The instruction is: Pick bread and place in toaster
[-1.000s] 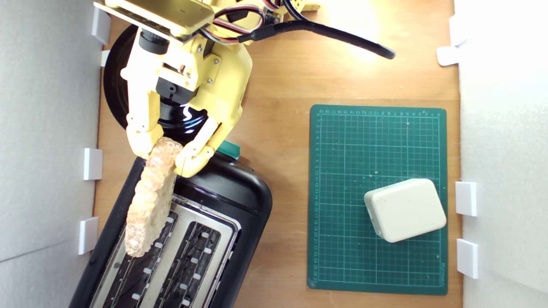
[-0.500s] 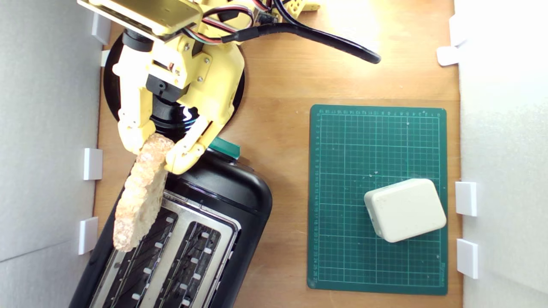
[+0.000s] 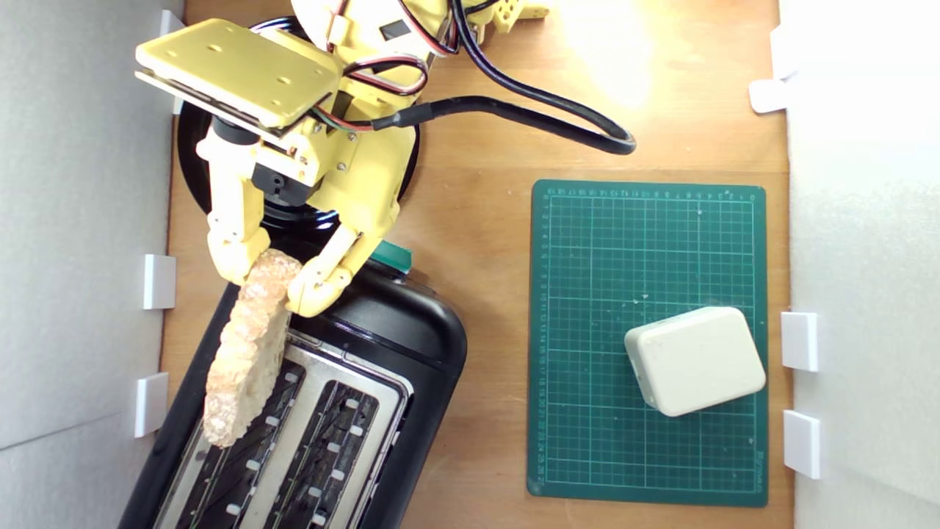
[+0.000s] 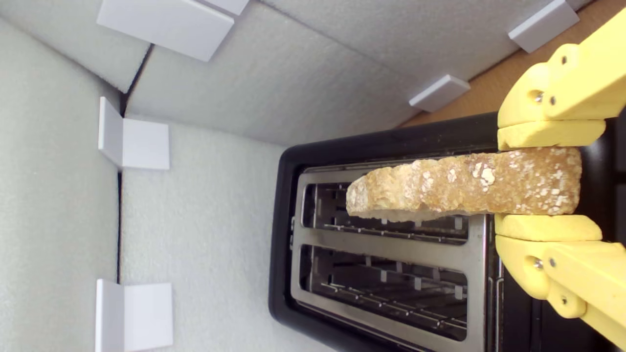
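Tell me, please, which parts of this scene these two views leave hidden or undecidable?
- The black plate: mostly covered by the arm in the exterior view.
- The toaster: its far end is cut off by the exterior view's bottom edge.
- The bread, pinched in the gripper: neither view settles its height above the slot.
- The green lever knob: half hidden behind a finger.

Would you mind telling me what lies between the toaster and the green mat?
Only bare wooden table separates the toaster from the green mat, as the exterior view shows; nothing sits in that strip.
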Robot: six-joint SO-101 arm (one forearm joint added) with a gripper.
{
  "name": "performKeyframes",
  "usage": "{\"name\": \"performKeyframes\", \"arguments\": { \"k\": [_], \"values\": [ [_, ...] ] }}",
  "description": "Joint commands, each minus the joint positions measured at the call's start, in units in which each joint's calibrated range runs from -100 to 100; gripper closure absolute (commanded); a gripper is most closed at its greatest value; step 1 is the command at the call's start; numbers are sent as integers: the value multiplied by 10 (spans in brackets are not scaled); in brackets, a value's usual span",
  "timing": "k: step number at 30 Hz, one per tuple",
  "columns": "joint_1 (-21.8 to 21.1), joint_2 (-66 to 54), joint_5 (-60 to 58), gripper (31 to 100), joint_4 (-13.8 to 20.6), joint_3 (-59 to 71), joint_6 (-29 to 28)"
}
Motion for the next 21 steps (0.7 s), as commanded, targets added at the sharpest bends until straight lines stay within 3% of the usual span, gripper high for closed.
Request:
{"name": "performKeyframes", "arguments": {
  "k": [1,21],
  "values": [
    [1,16,-15,740,6,-33,3],
    [-16,139,-16,735,-1,-33,-1]
  ]
}}
